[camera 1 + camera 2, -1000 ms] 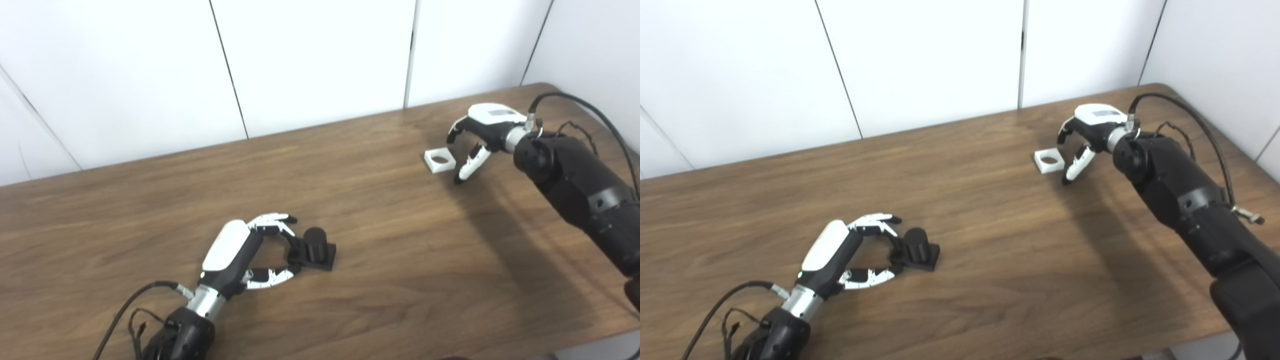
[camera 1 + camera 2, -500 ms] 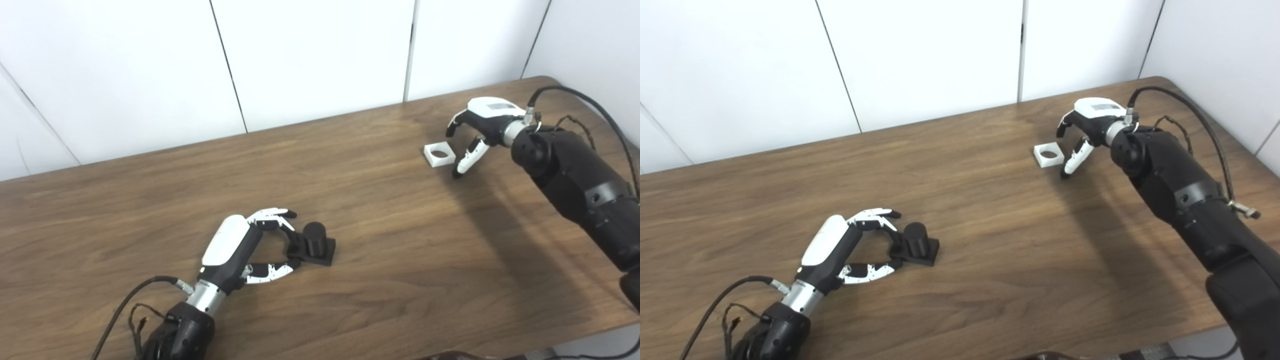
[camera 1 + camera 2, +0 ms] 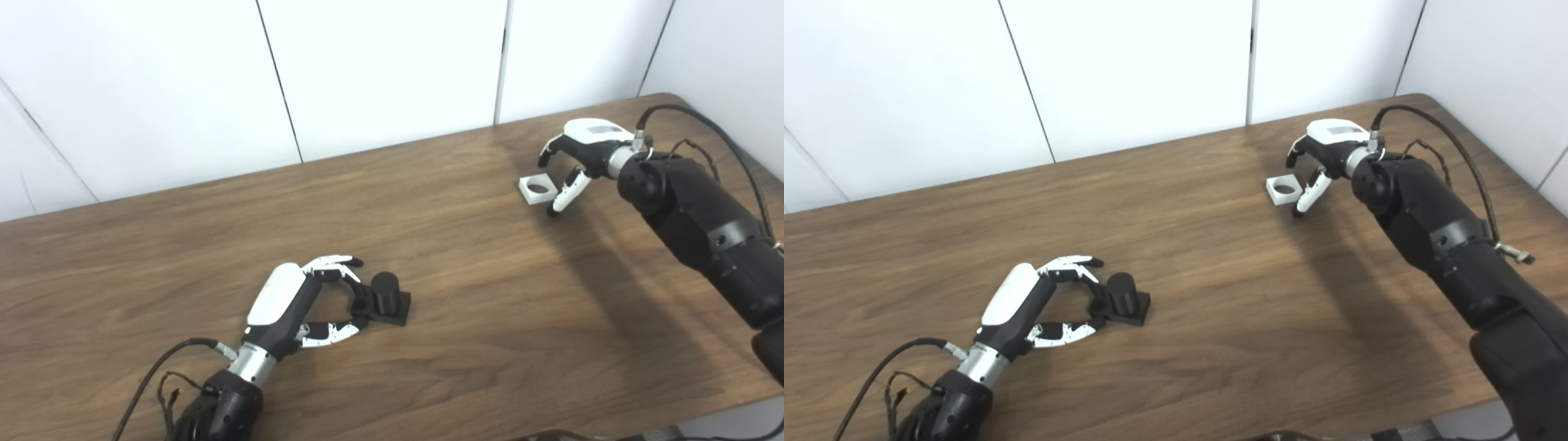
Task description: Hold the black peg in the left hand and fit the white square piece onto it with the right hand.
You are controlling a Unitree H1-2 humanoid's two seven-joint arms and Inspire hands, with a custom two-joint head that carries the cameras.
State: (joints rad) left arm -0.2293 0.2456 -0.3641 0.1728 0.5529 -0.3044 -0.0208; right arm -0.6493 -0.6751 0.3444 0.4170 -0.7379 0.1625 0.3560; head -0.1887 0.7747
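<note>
step in hand: the left hand holds the peg's base and the right hand is reaching to grasp, by my reading; nothing is lifted, and the 2 parts lie well apart on the table (image 3: 184, 245).
black peg: the black peg (image 3: 384, 291) stands upright on its square black base, near the front middle of the table.
left hand: the left hand (image 3: 306, 300) lies low beside the peg with fingers above and thumb below, closed around the base's near edge; the fingertips look to be touching the base.
white square piece: the white square piece (image 3: 538, 188) lies flat at the far right of the table, its round hole facing up.
right hand: the right hand (image 3: 572, 162) hovers just beside the piece, fingers curled but apart, holding nothing; its thumb tip points down close to the piece's near right edge, and i cannot tell if it touches.
doing the left grasp well: stay closed on the base, not the round post, so the post stays bare for the hole; keep it upright when lifting.
doing the right grasp well: pinch the piece by 2 opposite outer edges, keeping fingertips off the hole; it is flat and low, so a sideways nudge could slide it away.
risk: a grip covering the hole would block the fit later.
</note>
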